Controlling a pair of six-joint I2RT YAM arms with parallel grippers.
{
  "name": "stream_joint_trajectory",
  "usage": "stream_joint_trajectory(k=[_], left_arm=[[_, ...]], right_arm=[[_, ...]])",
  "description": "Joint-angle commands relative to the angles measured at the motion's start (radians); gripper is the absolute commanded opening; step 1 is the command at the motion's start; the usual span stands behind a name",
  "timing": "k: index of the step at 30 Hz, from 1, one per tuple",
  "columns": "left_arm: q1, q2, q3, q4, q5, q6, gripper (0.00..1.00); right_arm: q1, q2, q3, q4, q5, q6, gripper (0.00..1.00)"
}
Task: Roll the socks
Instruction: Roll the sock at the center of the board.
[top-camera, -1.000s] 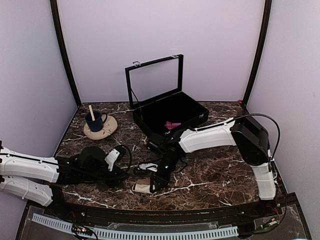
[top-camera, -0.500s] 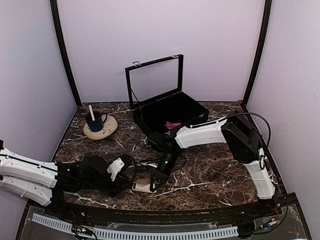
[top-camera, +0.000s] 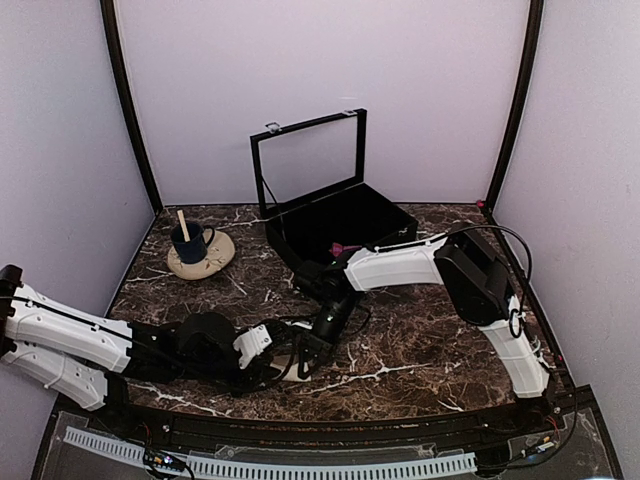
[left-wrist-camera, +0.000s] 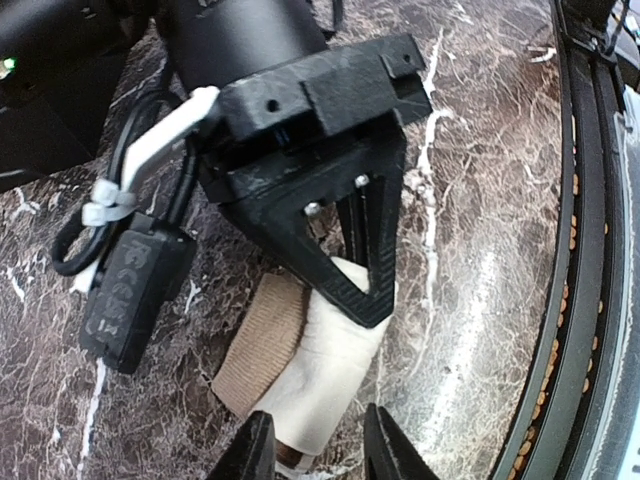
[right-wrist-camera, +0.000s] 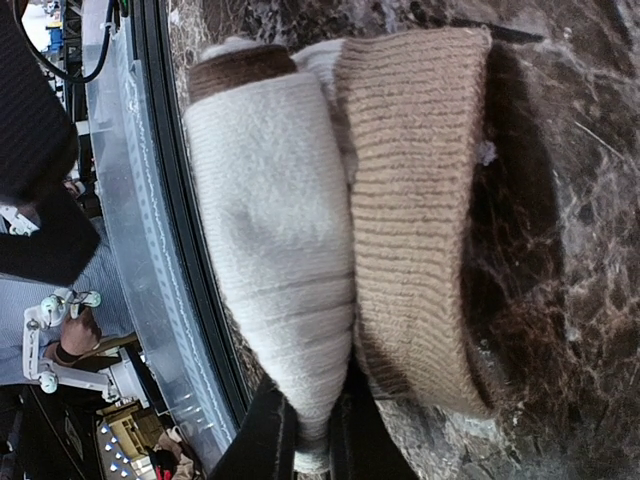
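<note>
- Fingers of the left gripper (left-wrist-camera: 318, 455) stand parted by about a sock's width, with the near end of the sock (left-wrist-camera: 315, 370) lying between them. Nothing shows them squeezing it, so I judge this arm is placed to brace or take over the bundle.
- The cream sock lies on the table (top-camera: 430, 340) just ahead of those fingers, close to the front rail (left-wrist-camera: 585, 250). It is bunched into a loose roll, with its tan ribbed cuff (left-wrist-camera: 255, 350) lying alongside the white body.
- The right gripper (right-wrist-camera: 303, 440) bears on the sock from the far side, facing the left one. Its fingers are all but closed and pinch a narrow tip of the white cloth, probably so the roll cannot spring open.
- The roll looks slack, so I would call this sock about half done. Tucking the cuff over the body seems to be what remains.
- Beyond the right gripper and well apart, the case (top-camera: 340, 225) stands open with the pink sock (top-camera: 346, 248) inside. Only a sliver shows, so I cannot tell its shape.
- Left of the case, a cup (top-camera: 190, 240) sits on its saucer (top-camera: 215, 262), clear of both arms.
</note>
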Motion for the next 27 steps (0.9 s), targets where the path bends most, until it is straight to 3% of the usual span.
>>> stream_joint_trajectory(k=[1, 27], left_arm=[[-0.007, 0.028, 0.043, -0.052, 0.018, 0.076, 0.33], [-0.008, 0.265, 0.149, -0.093, 0.051, 0.153, 0.30]], right_arm=[[-0.010, 0.021, 0.026, -0.027, -0.006, -0.005, 0.00], [-0.011, 0.006, -0.019, -0.030, -0.029, -0.034, 0.00]])
